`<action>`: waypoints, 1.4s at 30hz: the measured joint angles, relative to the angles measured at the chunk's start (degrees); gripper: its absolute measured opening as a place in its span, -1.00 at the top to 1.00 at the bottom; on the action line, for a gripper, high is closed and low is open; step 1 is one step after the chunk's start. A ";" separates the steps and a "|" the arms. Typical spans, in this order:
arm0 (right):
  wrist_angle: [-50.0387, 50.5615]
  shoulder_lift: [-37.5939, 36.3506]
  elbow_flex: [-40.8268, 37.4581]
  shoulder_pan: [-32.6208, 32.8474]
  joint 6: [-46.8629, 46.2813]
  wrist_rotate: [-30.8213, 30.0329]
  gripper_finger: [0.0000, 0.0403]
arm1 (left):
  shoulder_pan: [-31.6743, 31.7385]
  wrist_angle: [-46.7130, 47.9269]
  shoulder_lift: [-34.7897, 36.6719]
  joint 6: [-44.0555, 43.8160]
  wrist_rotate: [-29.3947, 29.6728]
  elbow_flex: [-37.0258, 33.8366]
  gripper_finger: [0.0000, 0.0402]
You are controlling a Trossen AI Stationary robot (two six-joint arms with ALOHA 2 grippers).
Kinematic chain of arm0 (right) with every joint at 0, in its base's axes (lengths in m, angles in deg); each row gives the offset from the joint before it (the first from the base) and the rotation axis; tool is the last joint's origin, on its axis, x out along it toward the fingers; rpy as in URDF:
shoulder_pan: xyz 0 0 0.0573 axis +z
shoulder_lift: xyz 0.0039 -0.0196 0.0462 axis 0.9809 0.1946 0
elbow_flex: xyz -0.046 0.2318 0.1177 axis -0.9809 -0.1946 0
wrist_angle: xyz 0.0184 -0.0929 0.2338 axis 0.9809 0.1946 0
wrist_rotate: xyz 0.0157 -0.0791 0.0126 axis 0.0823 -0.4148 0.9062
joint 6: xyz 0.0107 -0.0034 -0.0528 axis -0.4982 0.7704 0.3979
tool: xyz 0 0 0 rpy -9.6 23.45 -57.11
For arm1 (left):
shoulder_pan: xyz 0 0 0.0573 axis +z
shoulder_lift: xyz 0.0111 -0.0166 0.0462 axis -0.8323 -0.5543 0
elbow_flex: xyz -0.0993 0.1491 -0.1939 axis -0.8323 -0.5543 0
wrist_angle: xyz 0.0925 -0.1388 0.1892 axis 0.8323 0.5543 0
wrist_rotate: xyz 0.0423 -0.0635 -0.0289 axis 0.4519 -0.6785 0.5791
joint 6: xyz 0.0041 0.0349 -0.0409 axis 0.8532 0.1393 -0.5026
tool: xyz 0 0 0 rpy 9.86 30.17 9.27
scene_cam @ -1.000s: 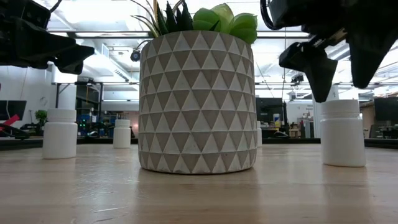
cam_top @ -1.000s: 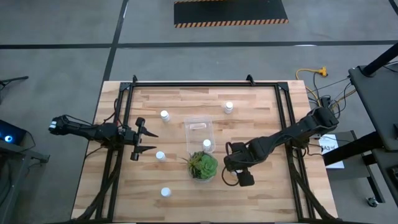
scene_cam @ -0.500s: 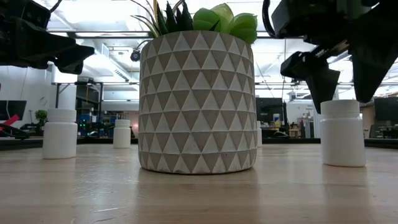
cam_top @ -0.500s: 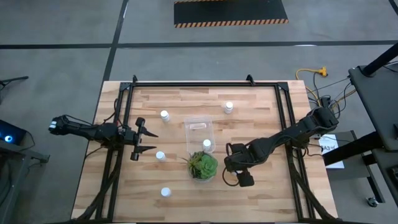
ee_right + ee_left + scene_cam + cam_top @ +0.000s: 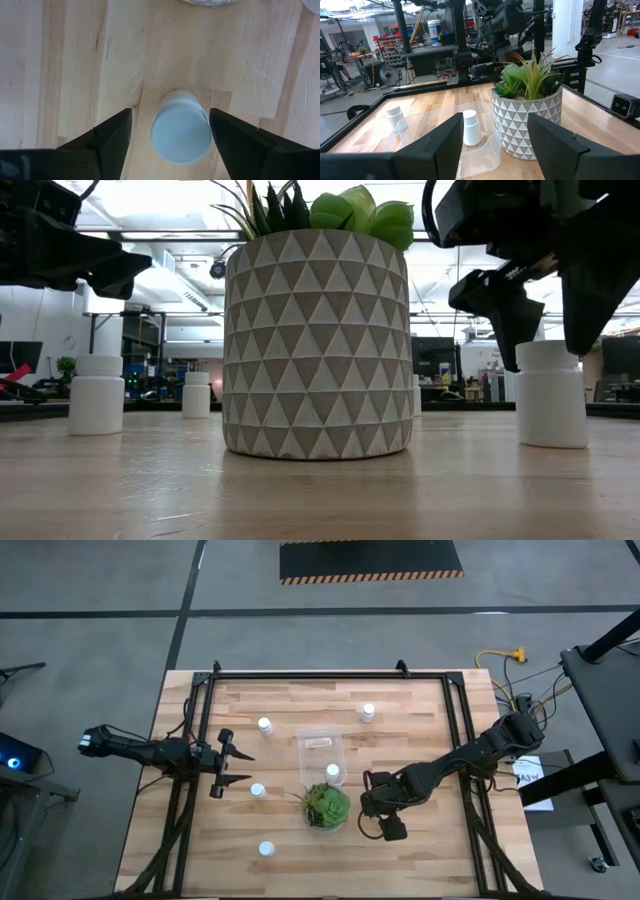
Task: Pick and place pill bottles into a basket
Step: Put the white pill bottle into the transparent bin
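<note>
The step in hand looks like the pick of one more bottle: the right hand (image 5: 170, 145) hangs directly over a bottle (image 5: 180, 134) that stands upright on the bench (image 5: 420, 710) just right of the plant (image 5: 326, 806), its fingers spread wide with one on either side of the cap and not touching it. In the low view that bottle (image 5: 550, 394) stands clear of the pot, with the dark fingers above and beside its cap. The next move, as I judge it, calls for a straight descent until the fingers bracket the body below the cap, then a close and a lift toward the basket (image 5: 321, 756), clearing the plant's leaves on the way. The bottle is a small white cylinder with a slightly narrower white cap. The clear basket sits mid-bench and already holds one bottle. The left hand (image 5: 238, 768) waits open at the bench's left side near another bottle (image 5: 257, 790).
</note>
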 joint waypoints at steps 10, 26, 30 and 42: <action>0.04 0.00 -0.11 0.00 0.00 -0.05 0.01 | -0.01 0.00 0.00 0.00 0.01 -0.01 -0.01; 0.03 -0.07 -0.20 -1.00 -0.96 -0.75 0.23 | 0.00 0.00 0.00 0.00 -0.01 -0.01 -0.01; 0.04 -0.07 -0.20 -2.37 -0.92 -0.77 0.25 | -0.01 0.00 0.00 0.00 0.01 -0.01 -0.01; 0.22 -0.07 -0.20 -8.07 -3.57 1.15 0.25 | -0.01 0.00 0.00 0.01 -0.01 0.01 -0.01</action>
